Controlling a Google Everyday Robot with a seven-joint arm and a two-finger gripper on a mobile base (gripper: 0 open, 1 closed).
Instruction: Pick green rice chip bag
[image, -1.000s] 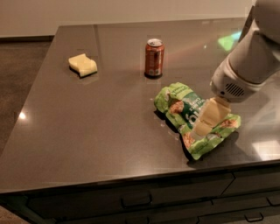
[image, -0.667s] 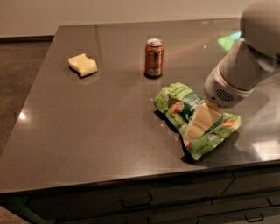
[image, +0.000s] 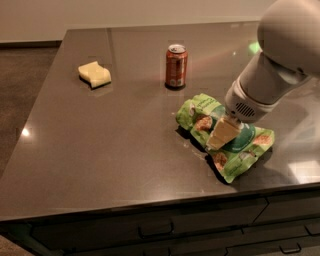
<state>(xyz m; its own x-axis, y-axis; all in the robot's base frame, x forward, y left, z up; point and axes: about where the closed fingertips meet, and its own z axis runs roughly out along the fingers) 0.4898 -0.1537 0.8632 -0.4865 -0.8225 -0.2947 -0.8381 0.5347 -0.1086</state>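
Observation:
The green rice chip bag (image: 246, 146) lies flat on the dark countertop (image: 120, 145) near its front right edge. It is crinkled, bright green, with a dark green round label and brown chip pictures. My gripper (image: 220, 136) reaches down from the large white arm (image: 280, 65) at the right and sits on the middle of the bag, covering part of the label. The bag rests on the counter under it.
An orange-red soda can (image: 176, 66) stands upright just behind the bag. A pale yellow sponge (image: 94, 75) lies at the far left. The counter's front edge runs close in front of the bag, with drawers (image: 155, 230) below.
The arm has shifted left, and the gripper has slid a little left over the bag. The bag, can and sponge have not moved.

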